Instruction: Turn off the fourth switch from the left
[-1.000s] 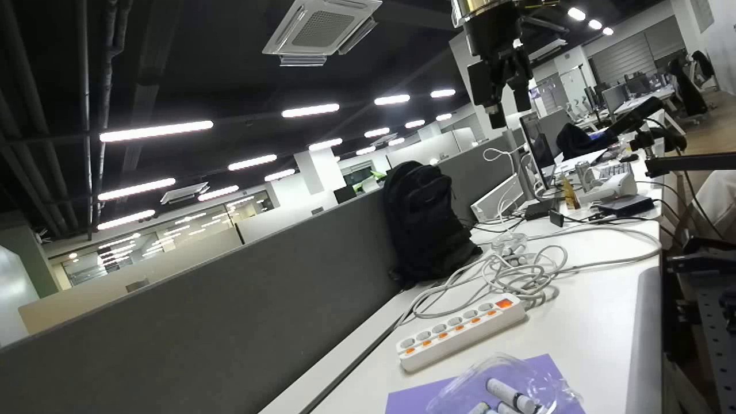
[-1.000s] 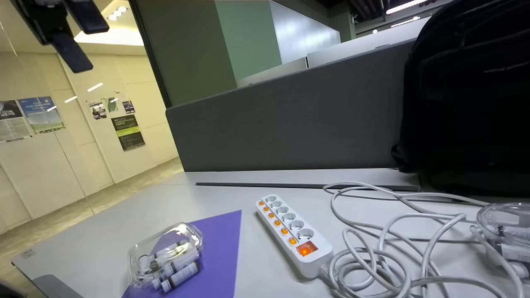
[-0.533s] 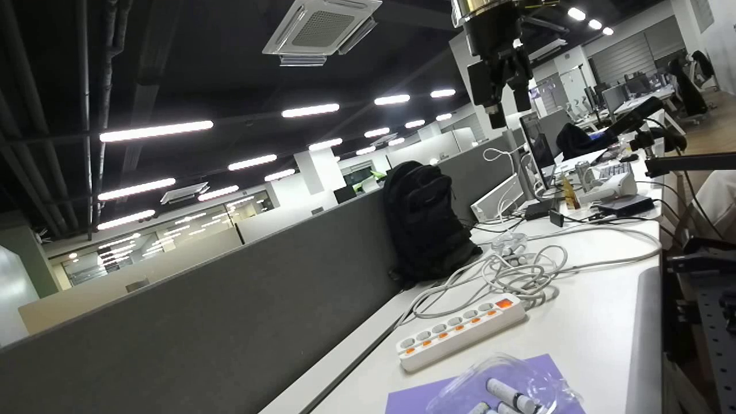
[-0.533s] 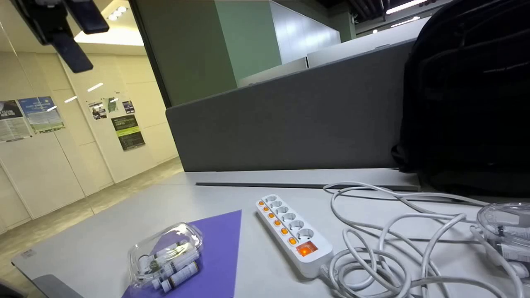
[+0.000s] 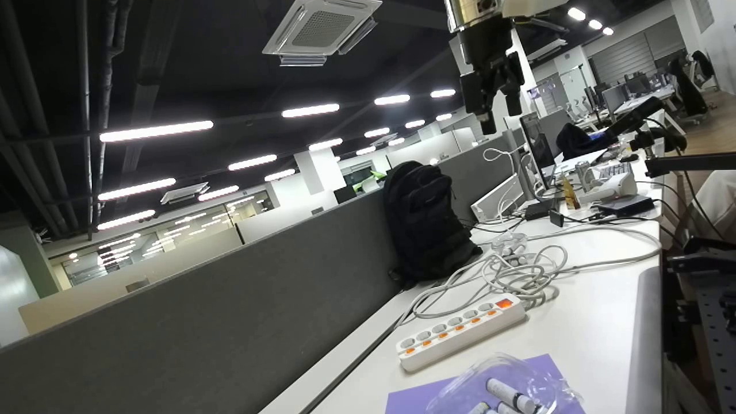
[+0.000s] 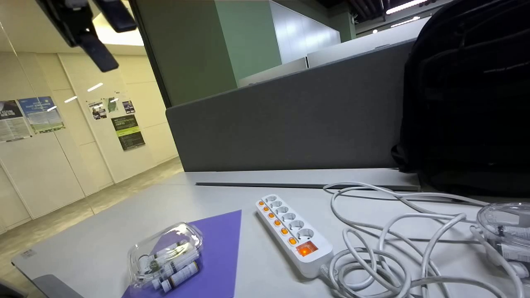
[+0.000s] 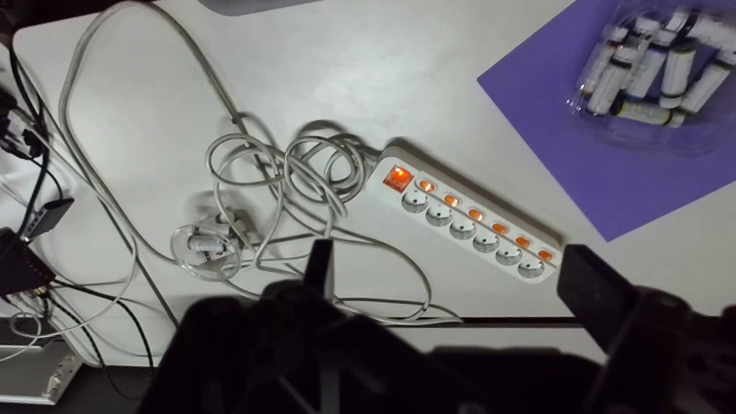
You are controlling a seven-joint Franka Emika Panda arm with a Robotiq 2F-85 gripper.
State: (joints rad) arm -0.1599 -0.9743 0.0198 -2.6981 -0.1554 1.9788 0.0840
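Note:
A white power strip (image 7: 463,213) lies on the white desk with a row of sockets and a row of small orange switches (image 7: 499,228). It also shows in both exterior views (image 5: 460,339) (image 6: 290,231). A larger red-orange main switch (image 7: 398,178) glows at its cable end. In the wrist view the small switches nearest it look brighter than the far ones. My black gripper (image 7: 447,253) is open, its fingers wide apart with nothing between them. In both exterior views the gripper (image 5: 501,119) (image 6: 117,46) hangs high above the desk, well clear of the strip.
Coiled grey cable (image 6: 389,265) lies by the strip's main-switch end, with a small clear container (image 7: 206,253) of bottles. A clear box of vials (image 6: 165,256) sits on a purple sheet (image 6: 219,256). A black backpack (image 5: 422,218) leans against the grey partition (image 5: 230,322).
My gripper has moved slightly lower and to the left in an exterior view, and to the right in an exterior view from another place. It stays open. The strip has not moved.

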